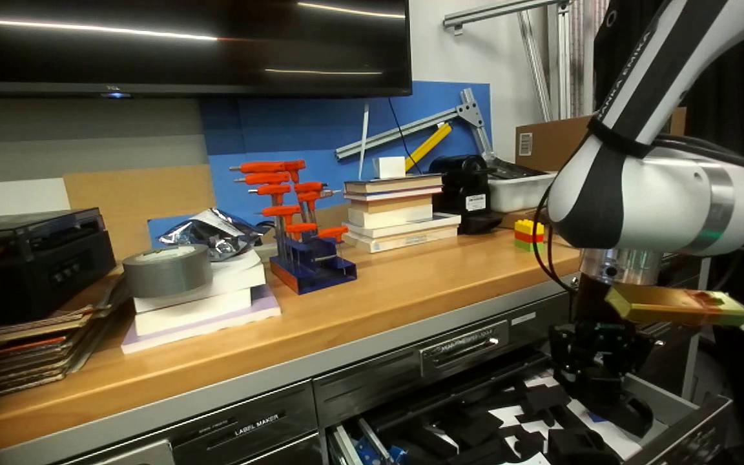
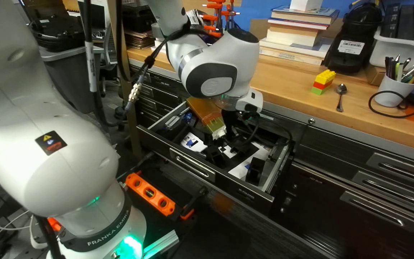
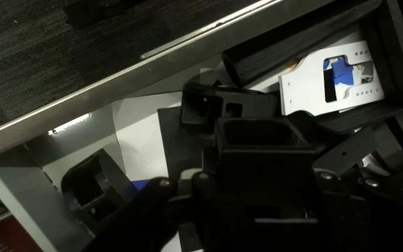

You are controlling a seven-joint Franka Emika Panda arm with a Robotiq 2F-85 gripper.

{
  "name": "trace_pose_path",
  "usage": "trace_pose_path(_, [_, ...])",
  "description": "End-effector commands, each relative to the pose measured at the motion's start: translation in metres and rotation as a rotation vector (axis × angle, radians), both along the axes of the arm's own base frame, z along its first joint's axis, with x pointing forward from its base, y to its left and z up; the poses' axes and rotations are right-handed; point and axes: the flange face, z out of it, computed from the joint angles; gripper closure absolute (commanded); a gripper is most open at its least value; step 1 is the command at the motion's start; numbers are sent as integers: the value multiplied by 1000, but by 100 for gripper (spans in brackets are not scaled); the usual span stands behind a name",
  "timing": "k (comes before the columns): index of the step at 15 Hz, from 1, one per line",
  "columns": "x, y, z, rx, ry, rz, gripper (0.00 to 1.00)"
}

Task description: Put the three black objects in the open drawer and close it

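Gripper (image 3: pixel 259 180) clasping black object (image 3: pixel 264 157), drawer (image 3: pixel 117 83) open

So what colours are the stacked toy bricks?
Yellow over red over green; the toy bricks show best in an exterior view.

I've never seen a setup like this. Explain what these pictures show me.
The white machine is a Franka Emika robot arm, ending in a black claw. Two pictures come from cameras standing outside it; the dark close-up comes from a camera on its wrist, looking past the claw into an open drawer. The claw appears to grip a hollow black block, and other black parts lie in the drawer. Above runs a wooden workbench with stacked books, orange-handled hex keys, toy bricks and a spoon.
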Motion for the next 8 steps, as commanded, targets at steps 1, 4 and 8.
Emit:
trace_pose_path(1, [-5, -4, -15, 3, 16, 50, 73])
trace_pose_path(4, [-10, -11, -32, -18, 58, 67, 73])
trace_pose_path(8, [-19, -30, -49, -45, 90, 56, 73])
